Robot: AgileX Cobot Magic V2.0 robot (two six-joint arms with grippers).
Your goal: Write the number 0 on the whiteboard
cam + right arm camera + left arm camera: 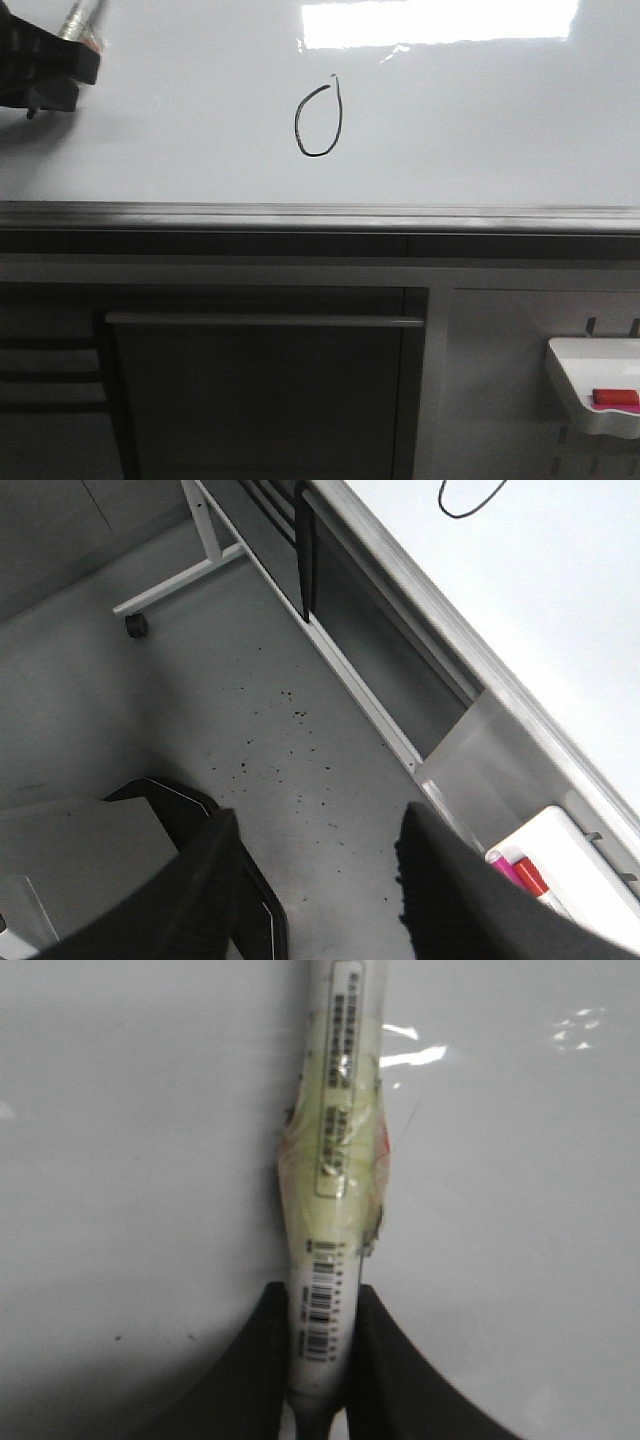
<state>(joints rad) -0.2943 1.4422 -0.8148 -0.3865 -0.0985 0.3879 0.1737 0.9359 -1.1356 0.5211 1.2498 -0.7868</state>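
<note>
Item: the number 0, one only, a nearly closed black-line oval, taller than wide, slightly slanted, with a short tail at its upper right; it sits near the middle of the whiteboard, a little left of centre and well above the grey edge strip. Status, by judgement: the loop is slightly open at the top but reads as a zero, so the writing looks complete; what may remain is only drawing the marker clear and putting it away. Whiteboard: one, glossy, otherwise unmarked in the front view. Marker: one, a pale barrel with printed labels and a barcode, wrapped in tape at mid-length. Left hand: one, at the far left of the board and well apart from the zero, its dark fingers clamped tight on the marker's barrel. Right hand: one, hanging off the board over the floor, fingers spread apart with nothing between them. White tray: one, low at the right below the board, carrying one red item and one pink item
</note>
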